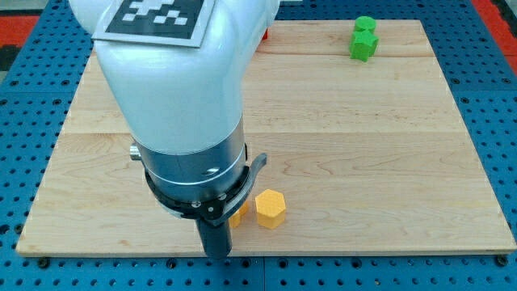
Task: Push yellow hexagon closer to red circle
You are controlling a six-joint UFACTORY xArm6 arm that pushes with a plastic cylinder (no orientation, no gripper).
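Hexagon first: the yellow hexagon [271, 208] lies flat near the view's bottom edge of the tabletop [363, 145], about midway across. Its six-sided top face looks up at the camera, and it is compact enough that no long axis can be picked out. Just to its left, another yellow block [240, 213] peeks out from behind the arm [174, 97], its shape mostly hidden, and whether the two yellow pieces touch cannot be told. The arm's big white body, with a checkered marker [153, 18] on top, fills the view's upper left and covers a good share of the wood. Below its dark collar the rod comes down, and the tip [216, 254] sits at the board's bottom edge, lower left of the hexagon and close beside the hidden yellow block. No claw on this rig, only that rod. Up top, a sliver of red block [265, 34] shows at the arm's right edge, shape unclear. Far off at the upper right stand two green blocks [363, 39], touching, well apart from the hexagon.
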